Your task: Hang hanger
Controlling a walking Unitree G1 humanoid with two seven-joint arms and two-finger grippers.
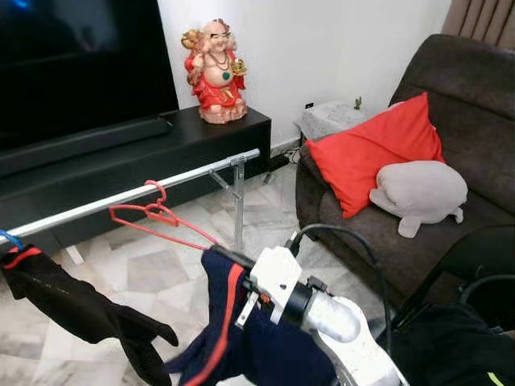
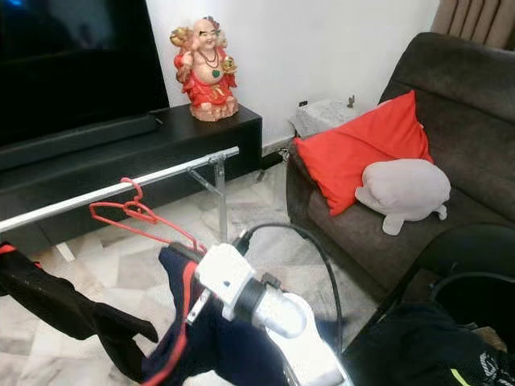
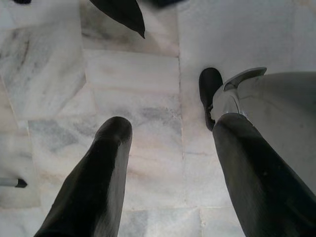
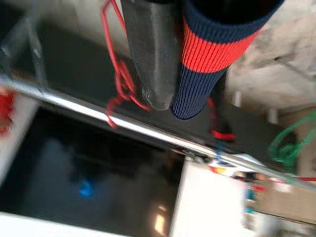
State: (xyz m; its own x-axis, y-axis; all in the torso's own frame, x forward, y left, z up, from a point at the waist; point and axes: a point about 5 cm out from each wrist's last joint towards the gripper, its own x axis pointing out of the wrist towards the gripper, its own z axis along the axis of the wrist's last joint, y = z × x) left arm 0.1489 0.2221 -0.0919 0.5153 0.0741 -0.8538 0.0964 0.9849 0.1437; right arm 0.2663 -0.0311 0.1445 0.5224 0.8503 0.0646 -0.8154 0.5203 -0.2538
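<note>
A red wire hanger point(image 1: 161, 219) is beside a navy garment with a red stripe point(image 1: 241, 338). Its hook point(image 1: 154, 190) sits at the silver rail point(image 1: 121, 197) and looks hooked over it. My right gripper point(image 1: 221, 256) reaches up to the hanger's right end, half buried in the navy cloth, and is shut on the cloth. In the right wrist view one black finger point(image 4: 153, 54) lies beside the striped navy cuff point(image 4: 207, 54), with the red hook at the rail point(image 4: 123, 123). My left gripper point(image 3: 173, 126) hangs idle and open over the marble floor.
A black garment point(image 1: 72, 305) hangs on the rail's left part. The rail's post point(image 1: 238, 201) stands near the black TV console point(image 1: 121, 153) with a red statue point(image 1: 216, 72). A brown sofa point(image 1: 483, 104) with a red cushion point(image 1: 374, 153) and grey plush point(image 1: 418, 193) is on the right.
</note>
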